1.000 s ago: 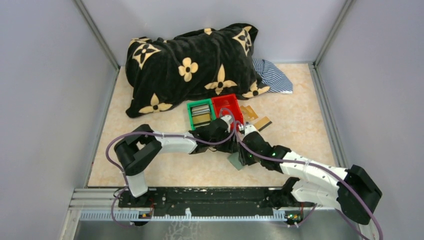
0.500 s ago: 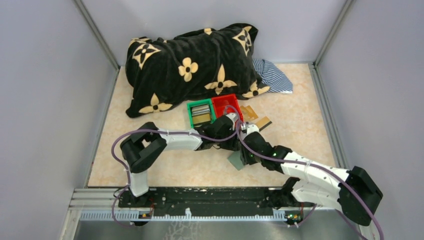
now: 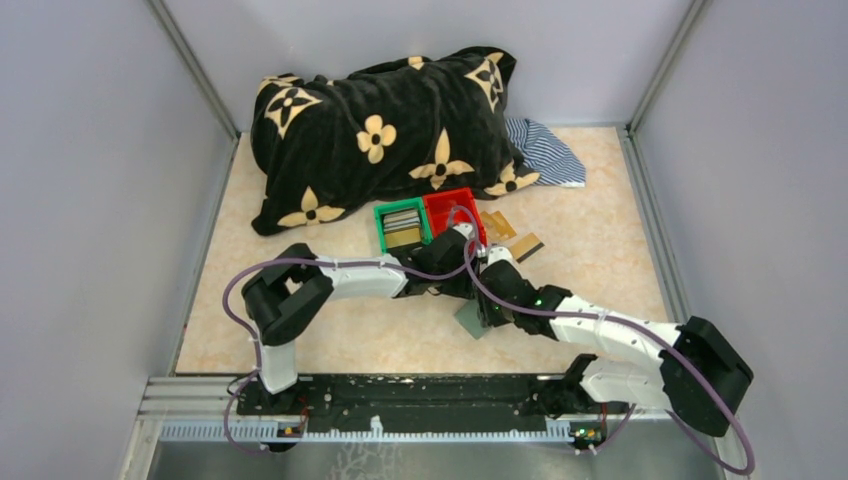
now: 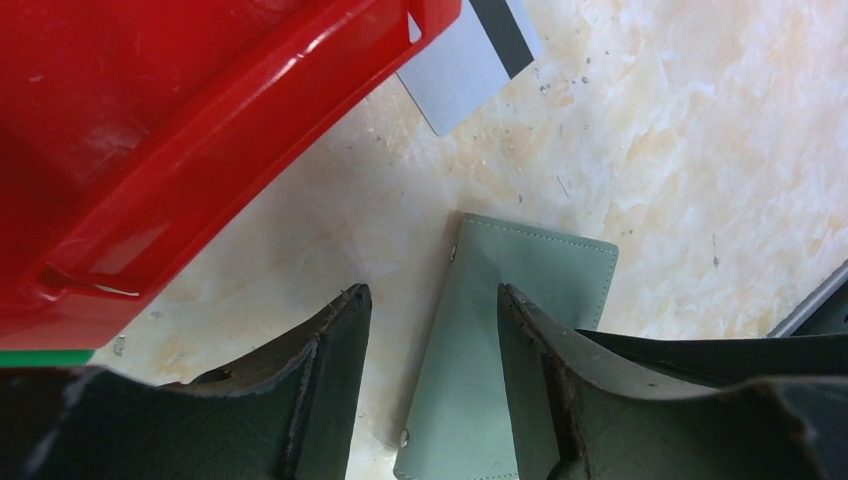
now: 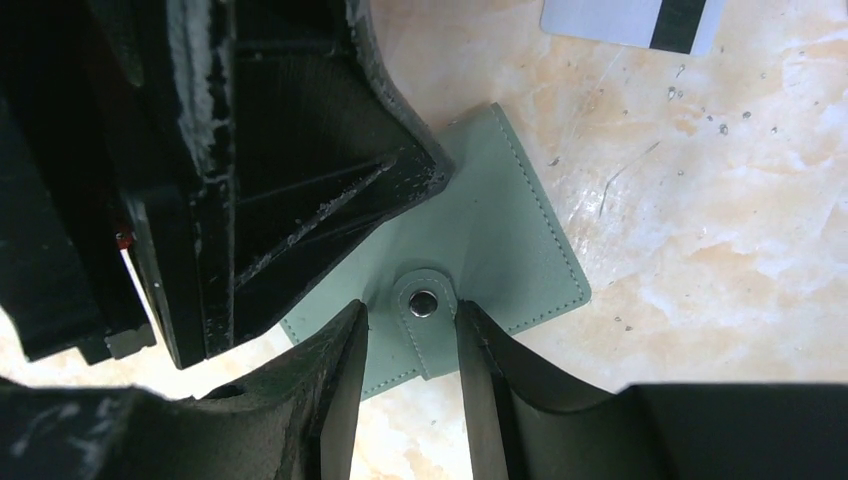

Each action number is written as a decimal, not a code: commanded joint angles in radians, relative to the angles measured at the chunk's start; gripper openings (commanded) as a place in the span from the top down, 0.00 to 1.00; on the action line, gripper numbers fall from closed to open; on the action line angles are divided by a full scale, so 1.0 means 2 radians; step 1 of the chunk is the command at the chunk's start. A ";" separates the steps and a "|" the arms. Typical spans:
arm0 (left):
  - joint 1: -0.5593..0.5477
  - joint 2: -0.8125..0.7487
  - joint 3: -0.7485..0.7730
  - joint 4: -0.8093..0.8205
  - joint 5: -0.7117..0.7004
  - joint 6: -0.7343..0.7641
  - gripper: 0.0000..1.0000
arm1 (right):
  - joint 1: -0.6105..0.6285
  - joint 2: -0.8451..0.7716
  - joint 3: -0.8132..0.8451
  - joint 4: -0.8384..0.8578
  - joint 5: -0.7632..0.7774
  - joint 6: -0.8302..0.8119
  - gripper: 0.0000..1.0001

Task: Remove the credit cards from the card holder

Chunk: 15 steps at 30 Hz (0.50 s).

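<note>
Card holder is shut, my left tool and right tool are half-open and empty, so next I'd pinch the tab.

Mostly covered in the top view, one corner showing: flat soft grey-green card holder. Cut off by the right wrist view's top edge: thin silver-grey plastic card with black stripe.

Red bin just beside left tool
</note>
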 commanded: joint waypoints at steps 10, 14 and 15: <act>0.003 0.051 -0.010 -0.120 -0.040 0.041 0.42 | 0.006 0.055 0.025 -0.039 0.032 0.032 1.00; 0.002 0.053 -0.010 -0.119 -0.039 0.041 0.42 | 0.007 0.040 0.024 -0.035 0.029 0.039 1.00; 0.002 0.055 -0.010 -0.119 -0.037 0.041 0.42 | 0.007 0.029 0.022 -0.034 0.026 0.039 1.00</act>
